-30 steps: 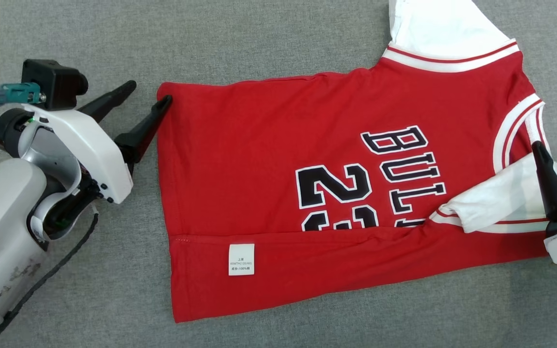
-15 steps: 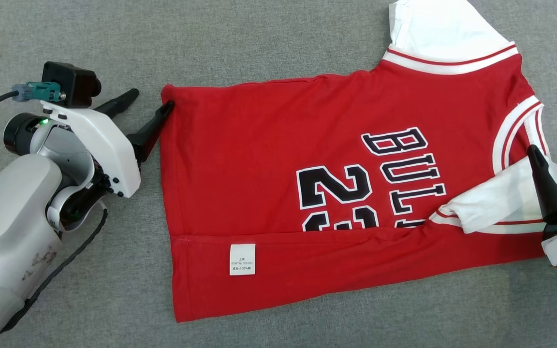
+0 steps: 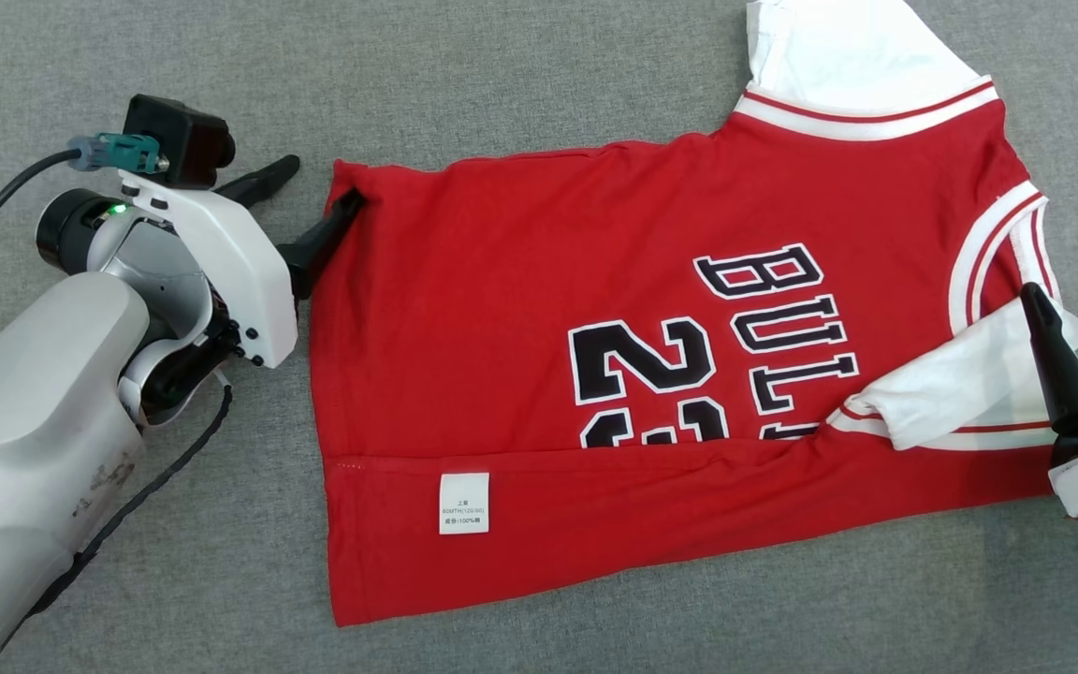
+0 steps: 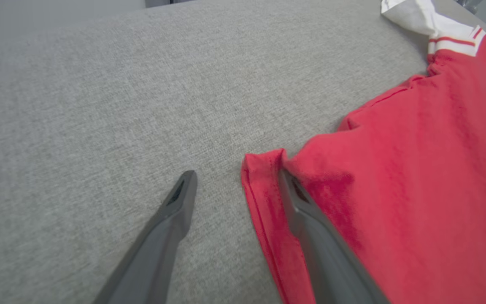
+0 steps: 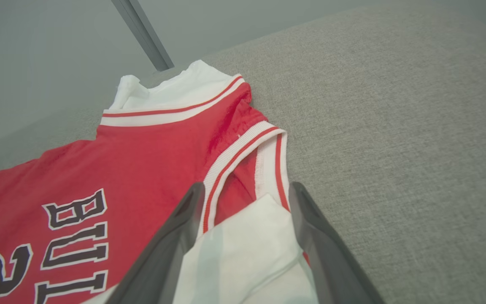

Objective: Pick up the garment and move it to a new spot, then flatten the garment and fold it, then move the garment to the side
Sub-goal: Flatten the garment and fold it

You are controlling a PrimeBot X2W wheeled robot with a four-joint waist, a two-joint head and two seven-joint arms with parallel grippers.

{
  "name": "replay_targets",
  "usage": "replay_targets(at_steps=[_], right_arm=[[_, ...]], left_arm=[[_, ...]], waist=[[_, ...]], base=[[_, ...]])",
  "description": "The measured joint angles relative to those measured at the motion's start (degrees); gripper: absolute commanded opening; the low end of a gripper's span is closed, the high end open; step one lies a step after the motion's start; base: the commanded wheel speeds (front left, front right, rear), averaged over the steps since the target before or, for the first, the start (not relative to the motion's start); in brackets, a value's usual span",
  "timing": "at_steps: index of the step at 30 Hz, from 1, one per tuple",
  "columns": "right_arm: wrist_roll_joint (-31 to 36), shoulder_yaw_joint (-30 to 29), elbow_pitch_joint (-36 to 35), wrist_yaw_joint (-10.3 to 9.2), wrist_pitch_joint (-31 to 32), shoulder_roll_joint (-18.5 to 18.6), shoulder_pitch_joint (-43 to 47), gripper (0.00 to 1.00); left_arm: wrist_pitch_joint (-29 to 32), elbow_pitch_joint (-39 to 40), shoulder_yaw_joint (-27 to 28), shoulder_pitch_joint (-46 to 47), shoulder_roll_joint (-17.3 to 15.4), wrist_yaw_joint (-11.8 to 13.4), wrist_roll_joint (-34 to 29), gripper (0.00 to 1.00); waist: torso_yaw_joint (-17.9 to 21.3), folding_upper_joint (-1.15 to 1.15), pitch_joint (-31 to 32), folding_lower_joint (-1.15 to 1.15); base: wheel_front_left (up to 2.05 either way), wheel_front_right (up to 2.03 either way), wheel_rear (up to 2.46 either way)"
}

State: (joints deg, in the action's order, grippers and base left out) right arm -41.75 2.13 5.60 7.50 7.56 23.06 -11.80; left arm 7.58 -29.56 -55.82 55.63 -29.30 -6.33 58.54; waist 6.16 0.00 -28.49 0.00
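Left gripper (image 3: 319, 185) spread, straddling the jersey (image 3: 520, 309) at its hem corner (image 4: 264, 169): one finger against red cloth, the other on bare cushion (image 3: 595, 75). Right gripper (image 3: 1063, 300) also spread, white sleeve (image 3: 960, 384) between its fingers. Looks like pre-grasp for a fold: get under the edge, pinch both layers, lift both ends level. Cushion grey, woven, flat. Pale wall (image 5: 36, 63) and metal bar (image 5: 141, 33) beyond right gripper.

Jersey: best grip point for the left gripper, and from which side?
The hem corner of the jersey, approached from the robot's left, low along the grey surface. That corner is puckered up and lies between the left gripper's open fingers, so closing there should likely catch it.
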Motion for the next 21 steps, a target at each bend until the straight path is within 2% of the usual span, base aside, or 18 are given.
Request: replay_targets(at_steps=[5,8,10,11,13,14,21], right_arm=[[0.0,0.2,0.0,0.00,0.0,0.0,0.0,1.00],[-0.1,0.4,0.0,0.00,0.0,0.0,0.0,1.00],[-0.1,0.5,0.0,0.00,0.0,0.0,0.0,1.00],[-0.1,0.6,0.0,0.00,0.0,0.1,0.0,1.00],[-0.1,0.8,0.0,0.00,0.1,0.1,0.0,1.00],[-0.1,1.0,0.1,0.00,0.1,0.1,0.0,1.00],[0.2,2.4,-0.1,0.00,0.3,1.0,-1.5,1.00]], left_arm=[[0.1,-0.8,-1.5,1.0,0.3,-0.2,-1.3,0.91],[0.0,-1.4,-2.6,1.6,0.8,-0.5,-2.6,0.81],[0.0,-2.0,-3.4,2.3,1.2,-0.6,-3.3,0.57],[-0.1,-2.2,-3.8,2.4,1.5,-0.7,-3.6,0.57],[-1.1,-2.6,-4.5,2.5,1.9,-0.7,-4.5,0.12],[-1.5,-2.8,-4.9,2.5,2.1,-0.7,-4.9,0.00],[-5.8,-3.3,-5.2,2.1,2.3,-0.8,-5.0,0.00]], waist=[[0.0,0.00,0.0,0.00],[0.1,0.00,0.0,0.00],[0.1,0.00,0.0,0.00],[0.1,0.00,0.1,0.00],[0.2,0.00,0.3,0.00],[0.2,0.00,0.5,0.00],[0.2,0.00,2.2,0.00]], base=[[0.00,0.00,0.00],[0.00,0.00,0.00],[0.00,0.00,0.00],[0.00,0.00,0.00],[0.00,0.00,0.00],[0.00,0.00,0.00],[0.00,0.00,0.00]])
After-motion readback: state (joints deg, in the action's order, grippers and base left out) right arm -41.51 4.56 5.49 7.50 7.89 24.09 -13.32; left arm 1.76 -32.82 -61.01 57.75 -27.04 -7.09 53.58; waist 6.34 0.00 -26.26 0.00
